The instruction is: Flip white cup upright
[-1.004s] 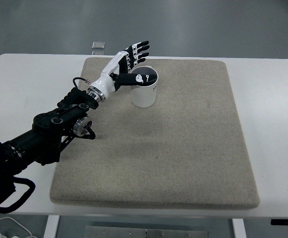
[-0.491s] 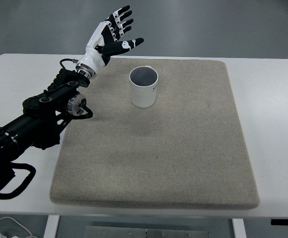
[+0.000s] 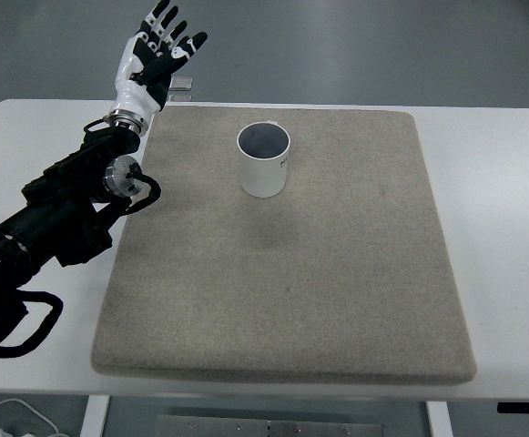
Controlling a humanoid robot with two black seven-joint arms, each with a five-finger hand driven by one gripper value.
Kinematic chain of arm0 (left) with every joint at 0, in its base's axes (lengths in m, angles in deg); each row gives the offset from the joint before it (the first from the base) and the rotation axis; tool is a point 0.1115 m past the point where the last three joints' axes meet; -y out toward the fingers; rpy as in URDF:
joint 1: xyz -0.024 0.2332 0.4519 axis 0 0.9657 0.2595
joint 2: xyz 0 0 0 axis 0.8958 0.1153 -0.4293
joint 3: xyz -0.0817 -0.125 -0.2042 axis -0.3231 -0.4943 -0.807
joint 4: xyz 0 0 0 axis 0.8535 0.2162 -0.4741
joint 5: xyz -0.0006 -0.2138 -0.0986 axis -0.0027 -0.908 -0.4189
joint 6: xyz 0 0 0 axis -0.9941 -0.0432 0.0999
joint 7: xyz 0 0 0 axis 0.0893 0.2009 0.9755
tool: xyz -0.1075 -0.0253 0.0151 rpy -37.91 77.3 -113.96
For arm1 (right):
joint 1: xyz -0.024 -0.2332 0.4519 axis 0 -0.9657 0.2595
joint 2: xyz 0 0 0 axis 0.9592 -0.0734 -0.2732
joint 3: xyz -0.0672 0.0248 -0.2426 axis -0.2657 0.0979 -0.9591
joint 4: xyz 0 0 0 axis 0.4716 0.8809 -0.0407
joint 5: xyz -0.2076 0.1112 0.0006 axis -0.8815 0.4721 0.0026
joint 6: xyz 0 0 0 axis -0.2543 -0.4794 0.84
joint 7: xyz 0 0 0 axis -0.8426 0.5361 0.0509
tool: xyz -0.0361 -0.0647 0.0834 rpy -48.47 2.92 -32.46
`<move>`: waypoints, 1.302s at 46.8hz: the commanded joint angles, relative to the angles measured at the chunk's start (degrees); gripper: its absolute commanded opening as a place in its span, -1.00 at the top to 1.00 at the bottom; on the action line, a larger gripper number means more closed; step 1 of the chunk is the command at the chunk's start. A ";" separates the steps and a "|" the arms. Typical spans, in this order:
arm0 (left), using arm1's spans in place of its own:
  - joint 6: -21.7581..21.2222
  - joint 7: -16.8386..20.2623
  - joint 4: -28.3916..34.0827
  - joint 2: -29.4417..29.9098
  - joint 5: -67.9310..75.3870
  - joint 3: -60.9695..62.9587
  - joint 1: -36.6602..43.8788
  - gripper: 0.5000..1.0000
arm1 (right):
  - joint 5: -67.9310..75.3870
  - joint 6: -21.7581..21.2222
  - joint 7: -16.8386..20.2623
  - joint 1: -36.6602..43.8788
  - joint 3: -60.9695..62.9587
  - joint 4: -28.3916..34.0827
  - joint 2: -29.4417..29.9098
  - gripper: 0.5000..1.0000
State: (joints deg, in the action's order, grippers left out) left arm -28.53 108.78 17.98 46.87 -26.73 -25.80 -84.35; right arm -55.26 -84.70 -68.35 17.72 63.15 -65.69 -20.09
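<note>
The white cup [image 3: 264, 161] is standing upright on the beige mat [image 3: 337, 273], mouth facing up, sitting toward the mat's far edge and left of its middle. The left hand [image 3: 152, 53] is hovering beyond the mat's far left corner, well apart from the cup, its fingers [image 3: 166, 20] spreading wide and holding nothing at all. Its black arm [image 3: 64, 214] is reaching in across the white table [image 3: 510, 228] just off the mat's left edge. A small clear object [image 3: 183, 85] is just past the table's far edge, right beside the hand.
</note>
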 commanded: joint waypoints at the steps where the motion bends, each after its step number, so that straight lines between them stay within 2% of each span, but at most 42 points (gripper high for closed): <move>1: 0.71 -2.95 1.68 0.02 -2.29 -1.52 -0.49 -0.91 | 0.01 -0.11 0.05 0.03 -0.09 0.00 0.00 -0.72; 3: 0.89 -4.52 1.68 0.11 -3.34 -2.14 -0.66 -0.91 | 0.01 -0.11 0.05 0.03 0.00 0.00 0.00 -0.72; 7: 0.45 -11.98 1.77 0.11 -4.49 -2.49 -0.84 -0.92 | -0.07 -0.11 0.05 -0.06 0.00 0.00 0.00 -0.72; 18: 0.10 -21.23 1.77 0.20 -10.64 -7.23 -0.84 -0.96 | 0.01 -0.02 -0.03 0.03 0.00 0.00 0.00 -0.72; 28: 1.59 -22.02 1.51 0.81 -12.05 -14.00 -0.14 -0.96 | 0.01 -0.02 -0.03 0.03 0.09 0.00 0.00 -0.72; 35: 5.63 -22.02 1.33 1.78 -12.05 -16.73 0.30 -0.97 | 0.01 -0.02 -0.03 0.03 0.09 0.00 0.00 -0.72; 44: 8.71 -21.32 1.59 3.36 -11.43 -16.29 0.30 -0.97 | 0.01 -0.02 -0.03 0.03 0.09 0.00 0.00 -0.72; 61: 9.15 -21.14 1.68 4.59 -11.17 -15.85 0.39 -0.97 | 0.01 -0.02 -0.03 0.03 0.09 0.00 0.00 -0.72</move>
